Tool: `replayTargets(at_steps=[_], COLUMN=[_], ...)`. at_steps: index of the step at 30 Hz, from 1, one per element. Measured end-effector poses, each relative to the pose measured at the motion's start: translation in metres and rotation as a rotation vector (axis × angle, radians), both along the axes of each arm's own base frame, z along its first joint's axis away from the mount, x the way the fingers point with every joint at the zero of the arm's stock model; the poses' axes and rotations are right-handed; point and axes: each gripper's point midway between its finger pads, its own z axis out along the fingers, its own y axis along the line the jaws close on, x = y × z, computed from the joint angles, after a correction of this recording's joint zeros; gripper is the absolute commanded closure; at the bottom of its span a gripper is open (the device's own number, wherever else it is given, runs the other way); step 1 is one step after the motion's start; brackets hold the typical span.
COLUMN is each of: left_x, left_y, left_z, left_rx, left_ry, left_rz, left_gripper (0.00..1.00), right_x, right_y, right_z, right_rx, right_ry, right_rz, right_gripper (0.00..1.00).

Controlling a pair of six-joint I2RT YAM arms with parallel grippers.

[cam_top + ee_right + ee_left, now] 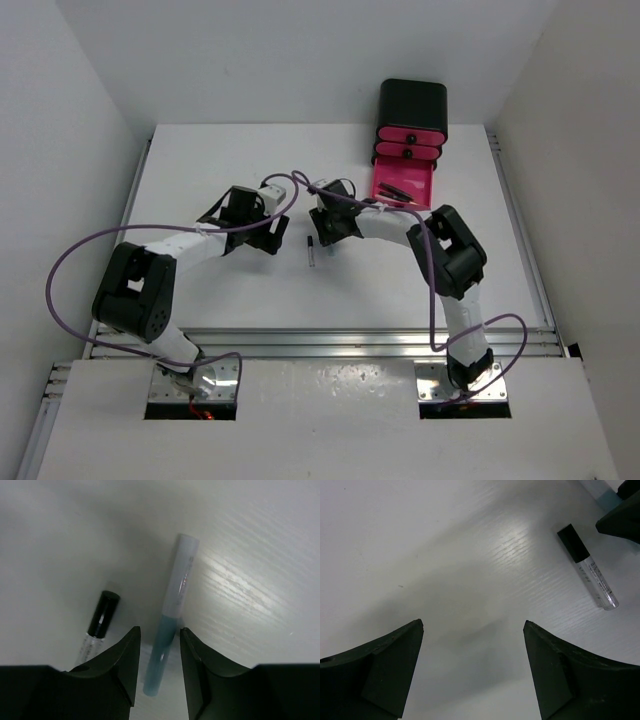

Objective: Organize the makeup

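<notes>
On a white table (200,180), a black box (412,105) stands far right with one pink drawer (405,185) pulled out, and the left gripper (472,625) hangs spread wide, holding nothing. A slim, smooth pale-blue stick (171,615) with a frosted cap lies flat beside a clear, black-capped tube (97,625), nearly parallel. The right gripper (159,628) straddles the stick, whose cap points away from the wrist; whether the jaws clamp it cannot be told.

The left pincer (473,625) stands wide open over the white bench (420,540), nothing between its dark fingers (385,665). Up and right of it lies a black-capped clear stick (588,567); a dark shape (622,517) sits just beyond the cap.
</notes>
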Motion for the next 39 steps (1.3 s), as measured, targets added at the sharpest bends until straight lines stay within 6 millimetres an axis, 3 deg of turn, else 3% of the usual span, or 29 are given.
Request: replayTargets(at_steps=[6,10,15,19,24,28,31,34,35,36,39], left_x=[0.000,0.001,0.001,0.000,0.001,0.005,0.011,0.018,0.020,0.020,0.022], left_y=[0.000,0.000,0.000,0.000,0.000,-0.003,-0.007,-0.011,-0.013,-0.014,-0.016], left_z=[0.000,0.000,0.000,0.000,0.005,0.010,0.010,0.007,0.006,0.006,0.008], left_rx=[0.001,0.000,0.000,0.002,0.015,0.024,0.026,0.018,0.015,0.013,0.011], left_ry=[-0.001,-0.003,-0.003,0.000,0.001,-0.013,-0.010,-0.001,0.004,0.008,0.008], left_rz=[0.001,0.001,0.001,0.001,-0.022,-0.055,-0.074,-0.082,-0.087,-0.089,-0.099], left_gripper=[0.13,0.13,0.13,0.13,0.13,0.13,0.13,0.13,0.13,0.13,0.13], right_x=[0.004,0.007,0.009,0.016,0.051,0.098,0.123,0.131,0.135,0.138,0.143], right_y=[-0.013,-0.016,-0.023,-0.043,-0.085,-0.127,-0.166,-0.188,-0.193,-0.196,-0.204], right_z=[-0.006,-0.006,-0.006,0.001,0.048,0.097,0.117,0.112,0.107,0.100,0.080], right_rx=[-0.068,-0.091,-0.106,-0.134,-0.144,-0.177,-0.266,-0.366,-0.400,-0.426,-0.499], right_ry=[-0.008,-0.003,0.000,-0.018,-0.140,-0.282,-0.357,-0.369,-0.364,-0.361,-0.334], right_rz=[-0.044,-0.052,-0.033,0.039,0.154,0.238,0.274,0.320,0.338,0.354,0.386], right_gripper=[0.68,1.00,1.00,1.00,1.00,1.00,0.88,0.77,0.66,0.47,0.27])
